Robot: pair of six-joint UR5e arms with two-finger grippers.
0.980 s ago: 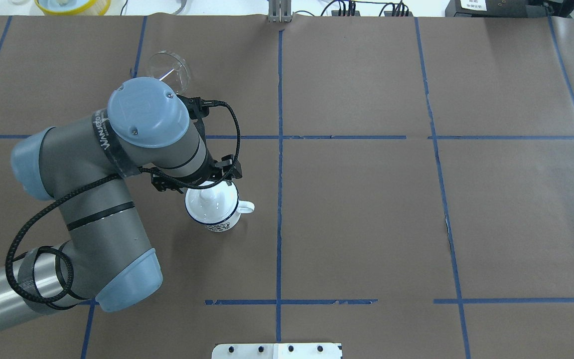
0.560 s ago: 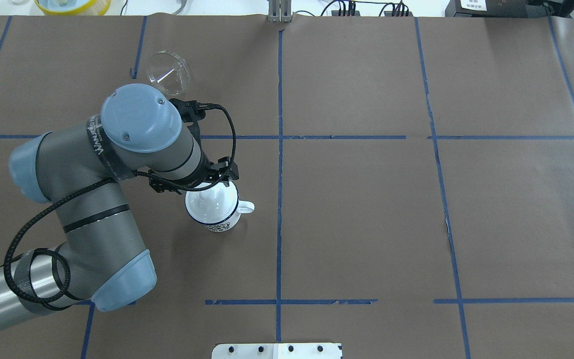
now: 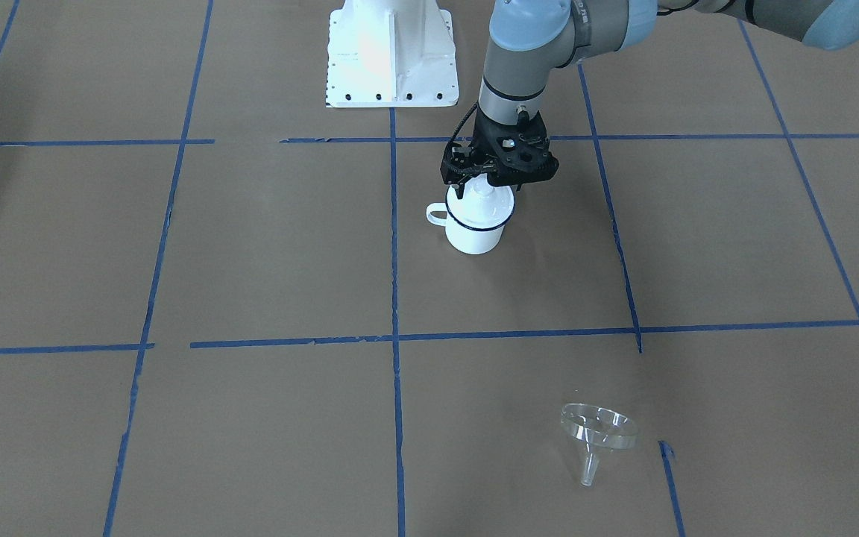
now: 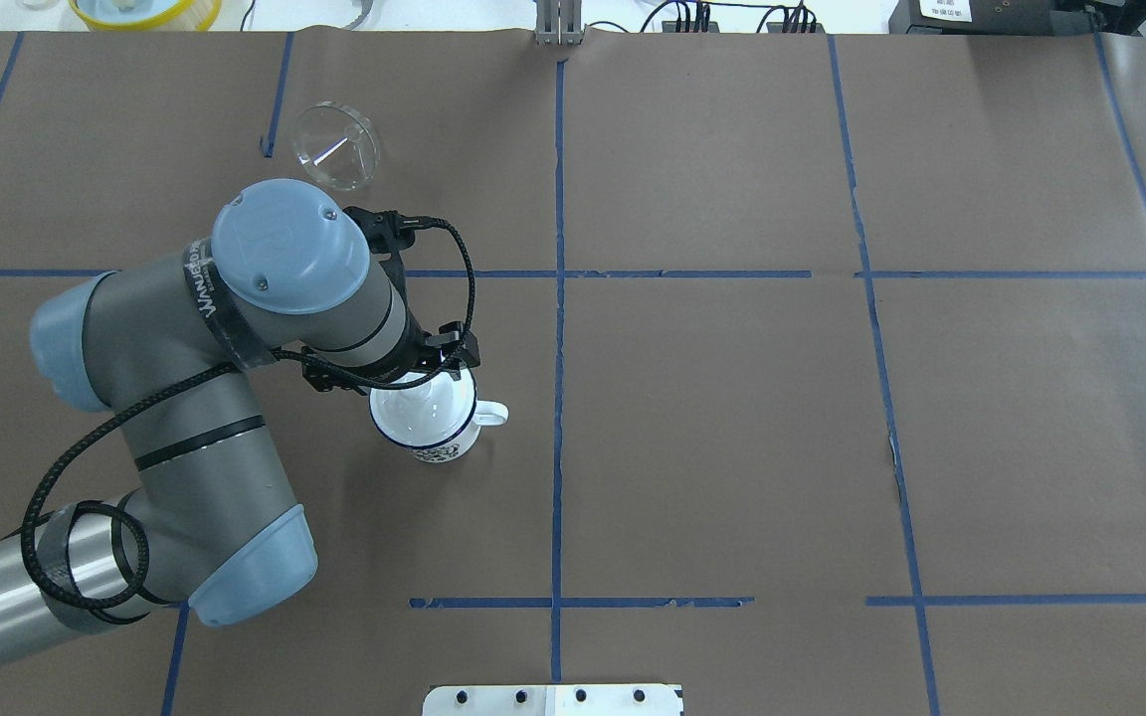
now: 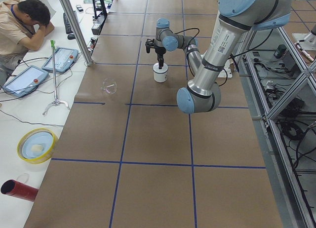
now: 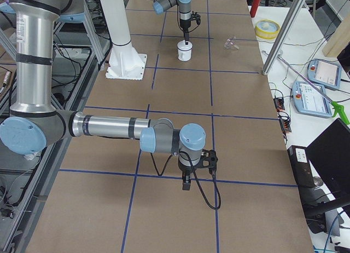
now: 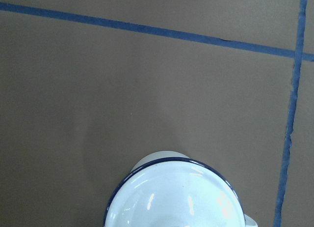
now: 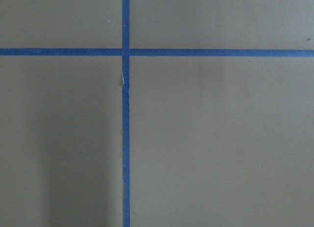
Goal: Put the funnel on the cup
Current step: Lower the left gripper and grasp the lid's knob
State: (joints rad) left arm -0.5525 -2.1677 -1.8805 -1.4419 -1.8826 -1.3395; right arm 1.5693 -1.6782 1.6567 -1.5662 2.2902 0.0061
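The clear funnel (image 4: 334,145) lies tilted on the brown table at the far left, well apart from the cup; it also shows in the front view (image 3: 598,431). The white cup (image 3: 474,233) with a dark blue rim stands near the middle, handle to the side, with a white knobbed lid (image 3: 483,203) on it. My left gripper (image 3: 483,186) hangs straight over the lid's knob, right at it; its fingers are open. The left wrist view shows the lid (image 7: 174,200) close below. My right gripper (image 6: 186,183) hangs low over bare table far from both; it is open.
The robot's white base plate (image 3: 392,52) sits at the table's robot side. A yellow bowl (image 4: 145,10) and cables lie beyond the far edge. An operator (image 5: 24,20) sits off the table's left end. Blue tape lines cross the brown paper.
My left arm has shifted slightly, lowering the gripper, still over the lid. Funnel and cup have not moved.
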